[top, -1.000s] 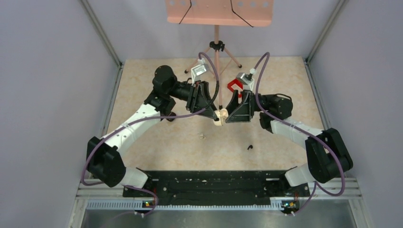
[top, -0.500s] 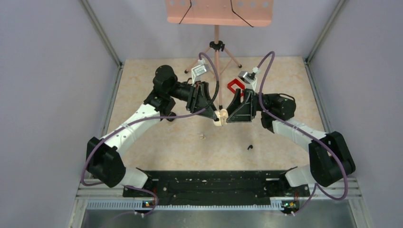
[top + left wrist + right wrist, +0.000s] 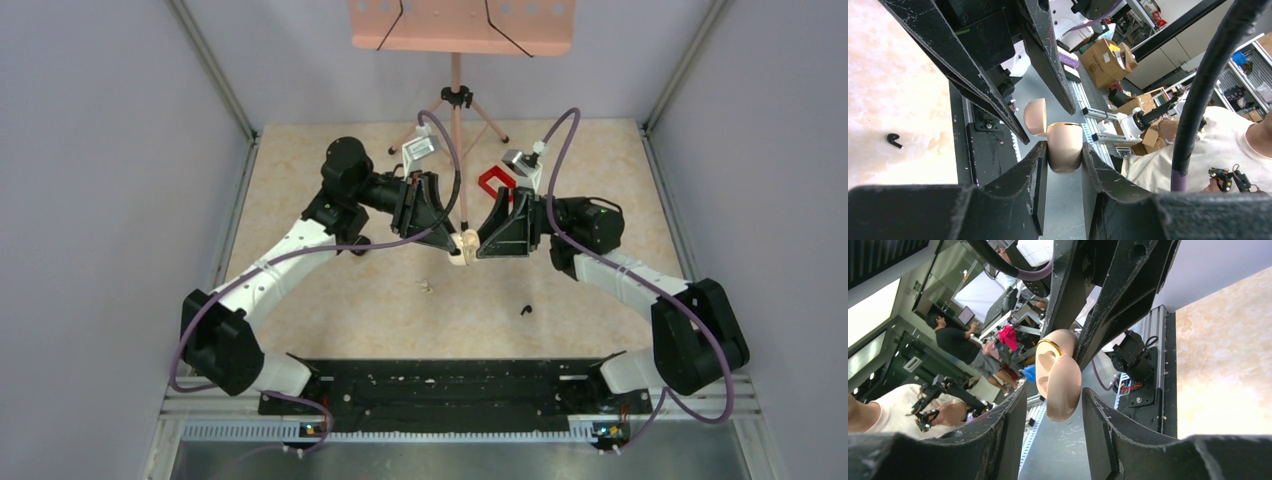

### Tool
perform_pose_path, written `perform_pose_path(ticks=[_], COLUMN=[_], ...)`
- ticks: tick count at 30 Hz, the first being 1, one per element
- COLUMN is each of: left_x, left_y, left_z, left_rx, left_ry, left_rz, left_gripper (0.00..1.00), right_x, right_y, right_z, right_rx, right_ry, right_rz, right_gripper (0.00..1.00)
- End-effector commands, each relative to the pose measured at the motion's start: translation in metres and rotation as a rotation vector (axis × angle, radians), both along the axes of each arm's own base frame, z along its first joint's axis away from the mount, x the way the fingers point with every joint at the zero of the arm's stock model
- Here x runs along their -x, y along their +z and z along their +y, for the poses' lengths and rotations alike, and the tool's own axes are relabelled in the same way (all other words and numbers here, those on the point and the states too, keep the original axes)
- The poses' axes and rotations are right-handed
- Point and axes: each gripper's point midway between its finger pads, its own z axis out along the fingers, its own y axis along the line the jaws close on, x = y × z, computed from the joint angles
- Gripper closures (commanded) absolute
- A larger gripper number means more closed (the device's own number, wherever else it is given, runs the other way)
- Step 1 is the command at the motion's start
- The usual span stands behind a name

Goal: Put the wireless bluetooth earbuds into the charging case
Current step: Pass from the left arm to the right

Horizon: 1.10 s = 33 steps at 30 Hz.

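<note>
Beige marbled table (image 3: 360, 310). Pink perforated board (image 3: 460, 25) on tripod stand (image 3: 456, 78), far edge, ctr. Red C-shaped pc (image 3: 490, 178) just right of stand. Small pale scrap (image 3: 427, 286) mid-table. Black base plate (image 3: 440, 385), near edge.

One left gripper (image 3: 457, 239) and one right gripper (image 3: 478, 246), one pink-beige charging case (image 3: 1064, 147) between the left gripper's fingers, one black earbud (image 3: 525, 311) nearside of the right gripper, one small pale piece (image 3: 427, 287) nearside of the left gripper, one red piece (image 3: 493, 182) beyond the right gripper.

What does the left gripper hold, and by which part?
The left gripper holds the open case by the two sides of its base.
</note>
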Motion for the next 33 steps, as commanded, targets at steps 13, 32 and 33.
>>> perform_pose_path(ticks=[13, 32, 33], left_x=[0.004, 0.000, -0.002], left_y=[0.014, 0.016, 0.015], left_z=[0.004, 0.005, 0.005], left_rx=[0.044, 0.052, 0.049], left_ry=[0.007, 0.022, 0.030], left_rz=[-0.086, -0.100, -0.093], left_gripper=[1.00, 0.76, 0.63], right_x=[0.014, 0.005, 0.004], right_y=[0.032, 0.017, 0.016], right_z=[-0.006, -0.002, -0.002], right_rx=[-0.143, -0.115, -0.113], right_ry=[-0.014, -0.014, -0.019], right_rz=[-0.227, -0.170, -0.162], right_gripper=[0.64, 1.00, 1.00])
